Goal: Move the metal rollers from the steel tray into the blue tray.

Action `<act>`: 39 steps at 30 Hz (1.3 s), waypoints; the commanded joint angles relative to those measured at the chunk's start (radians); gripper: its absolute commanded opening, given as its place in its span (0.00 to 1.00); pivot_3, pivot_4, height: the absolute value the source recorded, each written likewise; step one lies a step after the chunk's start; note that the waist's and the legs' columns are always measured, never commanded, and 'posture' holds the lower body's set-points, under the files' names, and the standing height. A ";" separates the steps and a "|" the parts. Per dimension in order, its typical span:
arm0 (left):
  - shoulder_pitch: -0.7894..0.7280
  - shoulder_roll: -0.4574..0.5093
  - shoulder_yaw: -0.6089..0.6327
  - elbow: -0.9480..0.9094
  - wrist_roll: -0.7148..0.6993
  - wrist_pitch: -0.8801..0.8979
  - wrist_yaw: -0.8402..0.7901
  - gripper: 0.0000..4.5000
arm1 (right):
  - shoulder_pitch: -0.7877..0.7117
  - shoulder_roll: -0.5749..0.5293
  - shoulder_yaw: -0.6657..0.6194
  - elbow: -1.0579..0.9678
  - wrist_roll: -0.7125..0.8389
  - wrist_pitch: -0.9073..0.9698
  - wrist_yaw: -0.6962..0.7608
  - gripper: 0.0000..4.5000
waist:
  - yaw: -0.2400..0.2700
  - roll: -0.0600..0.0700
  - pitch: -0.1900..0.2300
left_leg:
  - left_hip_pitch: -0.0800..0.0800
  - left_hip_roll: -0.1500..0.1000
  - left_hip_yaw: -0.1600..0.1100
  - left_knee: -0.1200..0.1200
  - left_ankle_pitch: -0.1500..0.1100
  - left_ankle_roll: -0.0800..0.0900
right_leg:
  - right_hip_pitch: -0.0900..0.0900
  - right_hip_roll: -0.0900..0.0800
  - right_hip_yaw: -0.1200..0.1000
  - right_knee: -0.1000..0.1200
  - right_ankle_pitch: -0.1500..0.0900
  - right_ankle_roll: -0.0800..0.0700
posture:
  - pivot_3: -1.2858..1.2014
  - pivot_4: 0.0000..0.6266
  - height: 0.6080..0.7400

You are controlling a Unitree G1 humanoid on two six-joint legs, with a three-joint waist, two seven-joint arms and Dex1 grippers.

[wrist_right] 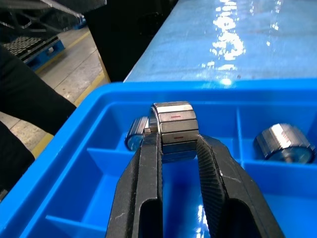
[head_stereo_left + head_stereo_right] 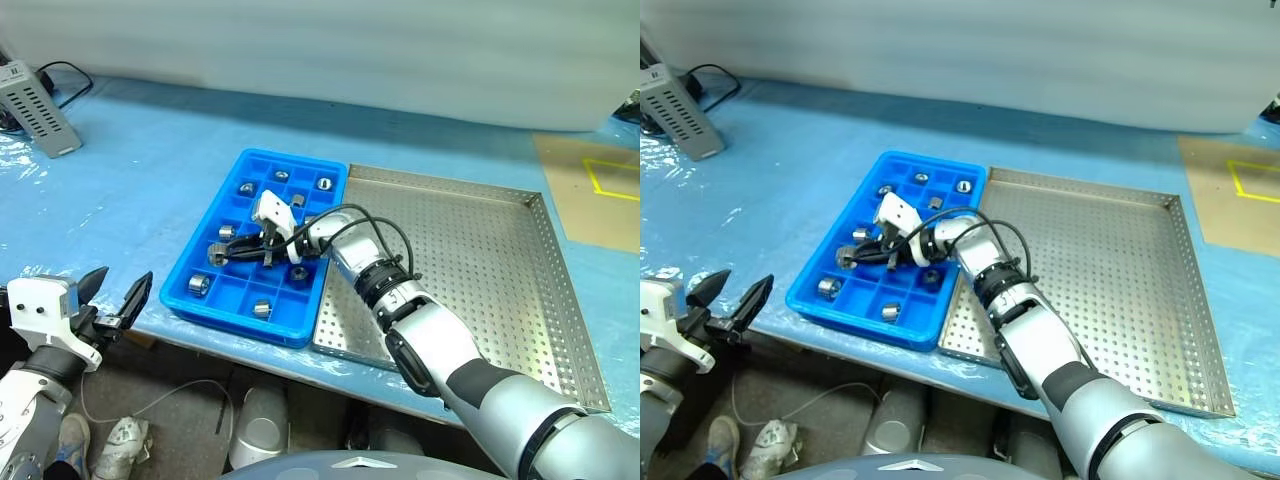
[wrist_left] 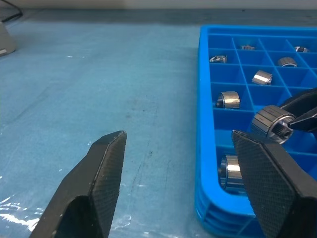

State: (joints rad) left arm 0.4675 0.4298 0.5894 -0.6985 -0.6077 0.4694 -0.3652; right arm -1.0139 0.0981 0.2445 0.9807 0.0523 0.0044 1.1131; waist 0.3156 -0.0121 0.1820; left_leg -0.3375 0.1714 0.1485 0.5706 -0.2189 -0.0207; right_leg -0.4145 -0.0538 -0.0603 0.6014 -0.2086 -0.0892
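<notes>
While its ribbed black jaws pinch one faceted, shiny metal roller [image 1: 174, 130] by the ends, the right gripper [image 2: 222, 252] hangs over the gridded blue tray [image 2: 192, 252] of moulded plastic, near that tray's left edge. Other metal rollers [image 2: 199, 285], short silver cylinders with a central hole, lie singly in its square compartments, and the perforated steel tray [image 2: 480, 260] with its low rim lies just beside it on the blue-covered table [image 2: 140, 170]. Off the table's near edge, the left gripper [image 2: 113, 296] stands with its textured jaws wide and nothing between them.

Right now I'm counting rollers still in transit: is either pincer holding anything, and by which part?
The right pincer grips one metal roller by its flat ends, above the blue tray. The left pincer is open, holding nothing.
</notes>
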 commanded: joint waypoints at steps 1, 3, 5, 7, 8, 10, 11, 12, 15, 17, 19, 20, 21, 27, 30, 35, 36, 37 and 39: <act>-0.013 0.009 -0.013 -0.031 -0.003 -0.002 0.004 0.80 | -0.021 -0.040 -0.030 -0.013 0.019 -0.009 0.057 0.13 | 0.001 0.000 0.000 | 0.001 0.000 0.000 -0.001 0.000 0.000 | 0.001 0.000 0.001 0.000 0.000 0.000 | 0.73 0.24 1.00; -0.032 0.015 -0.034 -0.018 0.001 0.001 0.000 0.80 | 0.002 -0.066 -0.023 -0.032 0.016 0.005 0.089 0.13 | 0.003 0.000 0.000 | 0.002 0.000 0.000 -0.001 0.000 0.000 | 0.002 0.000 0.001 0.000 -0.001 0.000 | 0.72 0.24 1.00; -0.061 0.027 -0.055 0.004 0.008 0.005 -0.007 0.80 | 0.034 -0.077 0.001 -0.051 -0.007 -0.009 0.100 0.21 | 0.002 0.000 0.000 | 0.003 0.000 0.001 -0.002 0.000 0.000 | 0.002 0.000 0.001 -0.001 0.000 -0.001 | 0.71 0.24 1.00; -0.086 0.037 -0.087 0.020 0.015 0.009 -0.020 0.80 | 0.061 -0.071 0.010 -0.078 -0.012 0.003 0.100 0.36 | -0.001 -0.001 0.000 | 0.003 0.000 0.001 -0.002 0.000 0.000 | 0.003 0.000 0.001 -0.001 0.000 -0.001 | 0.70 0.24 1.00; -0.095 0.041 -0.106 0.025 0.018 0.012 -0.027 0.80 | 0.069 -0.064 0.007 -0.094 -0.003 0.021 0.097 0.44 | -0.003 0.000 0.000 | 0.004 0.000 0.001 -0.002 0.000 0.000 | 0.003 0.001 0.001 -0.001 0.000 -0.001 | 0.70 0.24 1.00; -0.118 0.052 -0.174 0.043 0.043 0.013 -0.047 0.80 | 0.096 -0.049 -0.019 -0.157 0.037 0.083 0.084 0.59 | -0.007 -0.001 0.000 | 0.004 0.000 0.001 -0.002 0.000 -0.001 | 0.003 0.001 0.002 -0.001 0.000 -0.001 | 0.68 0.24 1.00; -0.126 0.055 -0.197 0.050 0.053 0.010 -0.053 0.80 | 0.108 -0.045 -0.027 -0.185 0.051 0.108 0.081 0.59 | -0.014 -0.001 0.000 | 0.005 0.000 0.001 -0.003 0.000 -0.001 | 0.003 0.001 0.002 -0.001 -0.001 -0.001 | 0.68 0.24 1.00; -0.170 0.051 -0.250 0.074 0.064 0.010 -0.062 0.80 | 0.128 -0.050 -0.043 -0.230 0.062 0.129 0.056 0.59 | -0.018 -0.001 -0.001 | 0.005 0.000 0.001 -0.003 0.001 -0.001 | 0.003 0.001 0.002 -0.001 -0.001 0.000 | 0.66 0.24 1.00; -0.335 0.023 -0.391 0.162 0.088 0.010 -0.083 0.80 | 0.173 -0.076 -0.122 -0.344 0.097 0.168 -0.067 0.59 | -0.020 0.003 0.002 | 0.005 0.000 0.001 -0.003 0.001 -0.001 | 0.004 0.001 0.002 -0.001 -0.001 0.000 | 0.62 0.24 1.00; -0.451 0.000 -0.467 0.249 0.117 -0.010 -0.110 0.80 | 0.200 -0.107 -0.190 -0.424 0.131 0.199 -0.148 0.59 | -0.038 0.003 0.002 | 0.005 0.000 0.003 -0.002 0.004 -0.003 | 0.006 0.001 0.004 0.000 -0.001 0.001 | 0.58 0.24 1.00; -0.560 -0.031 -0.523 0.349 0.141 -0.045 -0.141 0.80 | 0.244 -0.143 -0.248 -0.530 0.171 0.237 -0.204 0.59 | -0.066 0.001 0.001 | 0.005 0.000 0.004 0.001 0.005 -0.003 | 0.008 0.001 0.005 0.002 -0.001 0.001 | 0.54 0.24 1.00; -0.600 -0.047 -0.544 0.393 0.153 -0.066 -0.156 0.80 | 0.272 -0.160 -0.272 -0.589 0.198 0.269 -0.220 0.59 | -0.082 0.000 0.001 | 0.005 0.000 0.004 0.001 0.006 -0.003 | 0.009 0.001 0.005 0.002 -0.001 0.001 | 0.51 0.24 1.00; -0.631 -0.060 -0.560 0.431 0.162 -0.085 -0.171 0.80 | 0.301 -0.177 -0.288 -0.643 0.217 0.297 -0.233 0.59 | -0.105 -0.002 -0.001 | 0.004 -0.001 0.004 0.002 0.007 -0.002 | 0.010 0.001 0.006 0.002 -0.001 0.002 | 0.50 0.24 1.00; -0.836 -0.137 -0.590 0.702 0.196 -0.206 -0.265 0.80 | 0.476 -0.294 -0.388 -0.908 0.243 0.400 -0.401 0.59 | -0.243 -0.009 -0.005 | -0.003 -0.002 0.003 0.000 0.009 -0.003 | 0.009 0.002 0.006 -0.001 0.003 0.002 | 0.45 0.24 1.00; -0.916 -0.189 -0.607 0.818 0.229 -0.270 -0.272 0.80 | 0.543 -0.336 -0.432 -0.981 0.247 0.422 -0.466 0.67 | -0.288 -0.008 -0.005 | -0.006 -0.002 0.002 0.000 0.010 -0.001 | 0.008 0.003 0.006 -0.004 0.004 0.003 | 0.42 0.24 1.00; -0.961 -0.314 -0.634 0.923 0.250 -0.371 -0.286 1.00 | 0.610 -0.393 -0.520 -1.039 0.242 0.429 -0.592 1.00 | -0.329 -0.006 -0.007 | -0.009 -0.002 0.003 0.002 0.008 0.005 | 0.011 0.003 0.006 -0.016 0.007 0.006 | 0.38 0.24 1.00; -0.971 -0.327 -0.637 0.961 0.266 -0.400 -0.285 1.00 | 0.620 -0.395 -0.518 -1.049 0.237 0.426 -0.610 1.00 | -0.334 -0.006 -0.007 | -0.010 -0.003 0.003 0.002 0.006 0.007 | 0.012 0.002 0.006 -0.017 0.008 0.006 | 0.37 0.24 1.00; -0.980 -0.338 -0.639 0.990 0.281 -0.423 -0.280 1.00 | 0.628 -0.396 -0.518 -1.058 0.236 0.426 -0.625 1.00 | -0.341 -0.006 -0.007 | -0.010 -0.003 0.003 0.004 0.005 0.009 | 0.012 0.002 0.006 -0.018 0.008 0.006 | 0.37 0.24 1.00; -1.002 -0.353 -0.628 1.013 0.284 -0.411 -0.256 1.00 | 0.629 -0.387 -0.528 -1.075 0.261 0.459 -0.656 1.00 | -0.352 -0.006 -0.007 | -0.011 -0.003 0.004 0.005 0.004 0.011 | 0.012 0.002 0.006 -0.018 0.009 0.007 | 0.38 0.24 1.00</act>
State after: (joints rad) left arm -0.5021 0.0834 -0.0493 0.3169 -0.3290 0.0837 -0.6346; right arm -0.3775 -0.2902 -0.2644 -0.0425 0.2813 0.4484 0.4821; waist -0.0369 -0.0176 0.1753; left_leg -0.3485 0.1687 0.1523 0.5762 -0.2160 -0.0076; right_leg -0.4026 -0.0518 -0.0545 0.5830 -0.1999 -0.0825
